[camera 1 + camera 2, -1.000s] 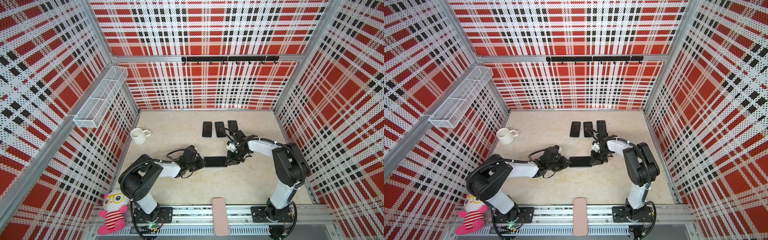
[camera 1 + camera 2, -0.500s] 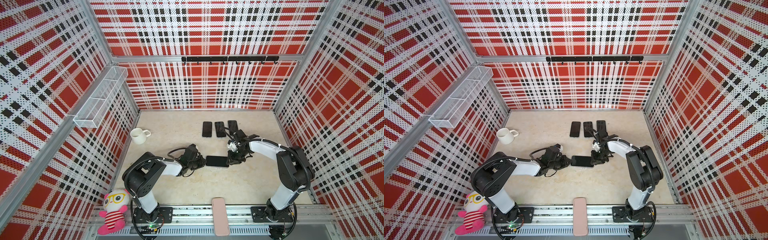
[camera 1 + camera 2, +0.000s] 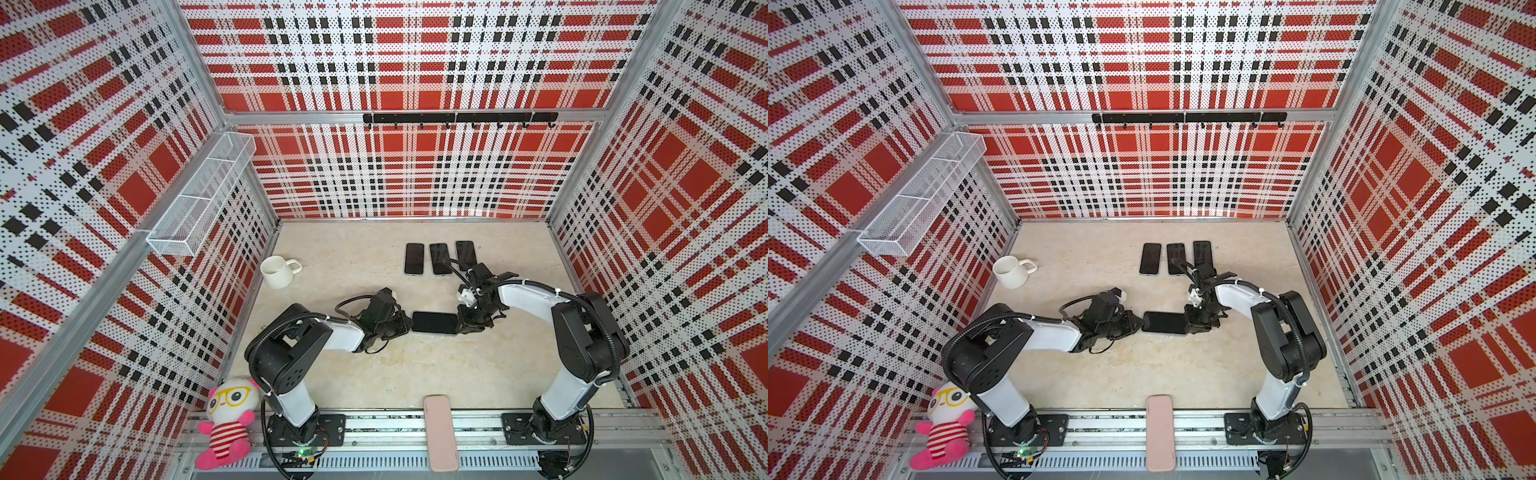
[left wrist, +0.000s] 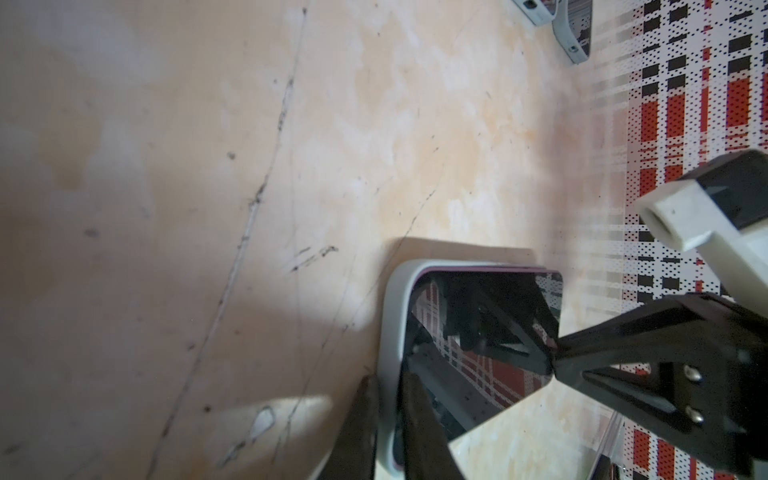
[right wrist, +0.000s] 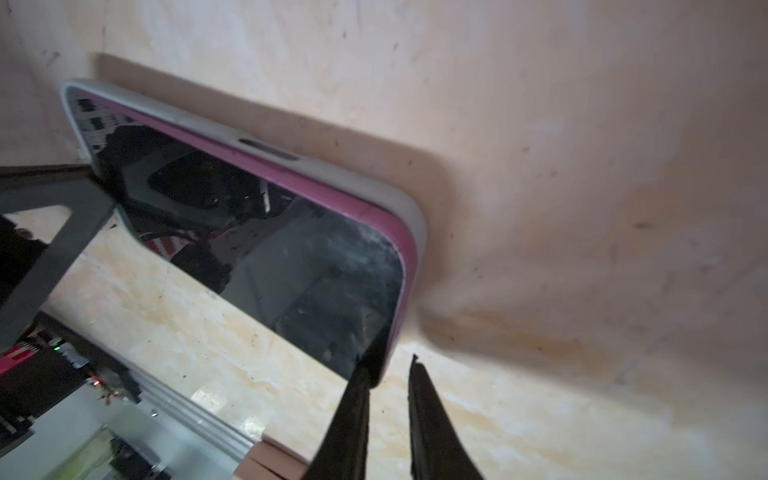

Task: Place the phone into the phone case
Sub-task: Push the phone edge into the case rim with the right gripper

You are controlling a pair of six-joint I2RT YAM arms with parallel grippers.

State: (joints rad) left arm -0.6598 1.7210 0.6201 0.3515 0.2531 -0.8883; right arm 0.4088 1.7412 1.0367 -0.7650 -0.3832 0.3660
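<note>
A black-screened phone [image 3: 434,323] [image 3: 1165,323] lies flat mid-table, sitting in a grey phone case [image 4: 395,299]. The phone's pink rim [image 5: 399,232] stands slightly proud of the case [image 5: 332,174] along one long side and at the right end. My left gripper [image 3: 409,324] [image 4: 388,386] is shut on the case's left end, one finger above and one below its edge. My right gripper [image 3: 459,324] [image 5: 395,361] is at the other end, its fingers a narrow gap apart. One finger rests on the phone's corner. Only table shows in the gap.
Three more dark phones [image 3: 440,258] lie in a row behind. A white mug [image 3: 277,272] stands at the back left. A pink case [image 3: 440,432] lies on the front rail, a plush toy [image 3: 226,419] at the front left. A wire basket [image 3: 199,208] hangs on the left wall.
The phone and both grippers have shifted slightly to the right. My left jaws have closed tighter on the case's end.
</note>
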